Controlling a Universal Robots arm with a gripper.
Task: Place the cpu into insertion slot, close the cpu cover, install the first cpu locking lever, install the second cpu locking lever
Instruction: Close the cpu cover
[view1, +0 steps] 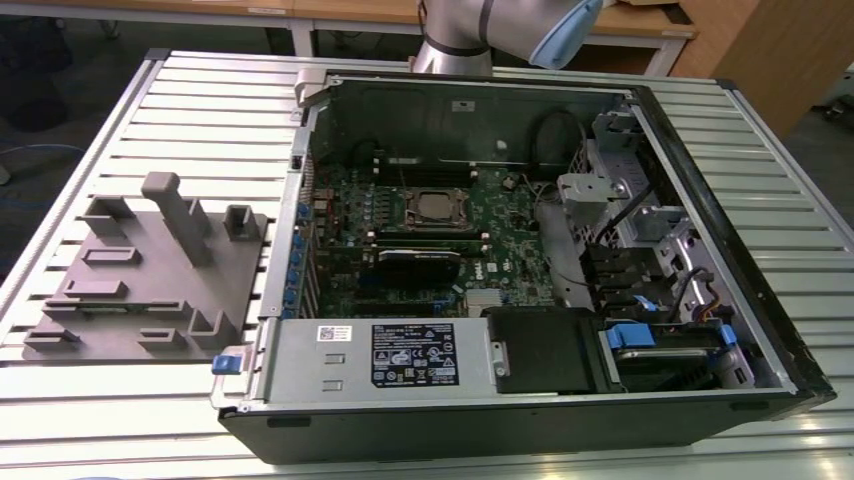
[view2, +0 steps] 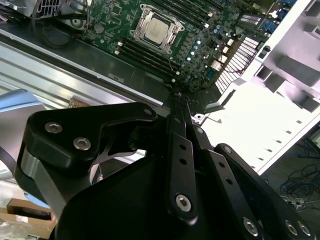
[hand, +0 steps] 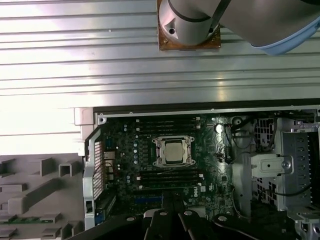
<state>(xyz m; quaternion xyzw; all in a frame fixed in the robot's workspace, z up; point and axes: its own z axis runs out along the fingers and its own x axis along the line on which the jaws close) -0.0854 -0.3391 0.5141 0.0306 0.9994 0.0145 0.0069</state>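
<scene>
The cpu (view1: 434, 207), a small silver-grey square, lies in the insertion slot (hand: 173, 139) on the green board inside the open computer case. The cpu cover (hand: 159, 151), a thin silvery frame, lies flat around the chip, with the chip's top showing through its window. Both wrist views show the cpu (view2: 156, 28) (hand: 173, 151) from well above. My gripper (view2: 178, 100) is high over the case's edge and far from the socket. Its black fingers are pressed together with nothing between them. In the first wrist view the gripper (hand: 173, 202) hangs over the board's edge.
The case (view1: 694, 170) lies open on a slatted metal table (view1: 200, 110). A grey fixture block (view1: 147, 270) stands at the exterior view's left. A labelled power supply (view1: 387, 355), a black shroud (view1: 541, 350) and drive cages (view1: 654, 230) crowd the case. The arm's base (hand: 189, 25) stands behind.
</scene>
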